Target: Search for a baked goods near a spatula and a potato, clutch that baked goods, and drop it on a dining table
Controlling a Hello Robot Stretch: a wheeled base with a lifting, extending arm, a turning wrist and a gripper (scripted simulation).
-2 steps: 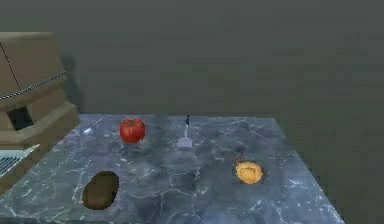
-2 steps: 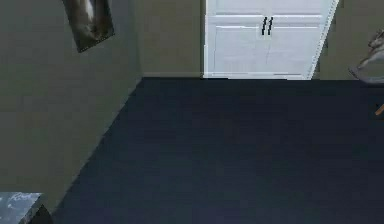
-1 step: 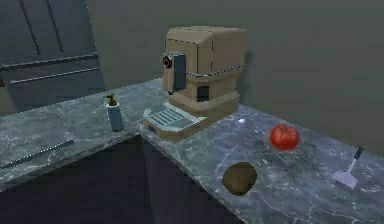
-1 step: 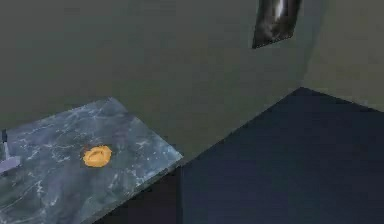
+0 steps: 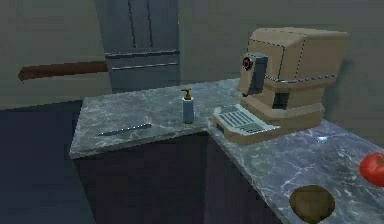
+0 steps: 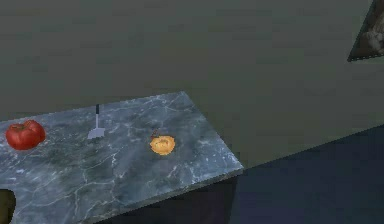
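A small round orange-brown baked piece (image 6: 163, 145) lies on the grey marble counter (image 6: 120, 175) in the arm side view, near its right end. To its left a spatula (image 6: 96, 128) lies with its handle pointing away. A red tomato (image 6: 25, 134) sits further left. A brown, rounded potato-like lump (image 5: 312, 203) rests at the bottom right of the forward view, beside the tomato (image 5: 373, 167). Its dark edge (image 6: 4, 205) also peeks in at the arm side view's lower left.
The marble counter (image 5: 150, 105) runs in an L shape. On it stand a tan coffee machine (image 5: 285, 80), a soap bottle (image 5: 187, 107) and a long thin utensil (image 5: 124, 129). A grey fridge (image 5: 140, 45) stands behind, with a wall shelf (image 5: 65, 70) at left. Dark floor (image 6: 320, 180) lies beyond the counter's end.
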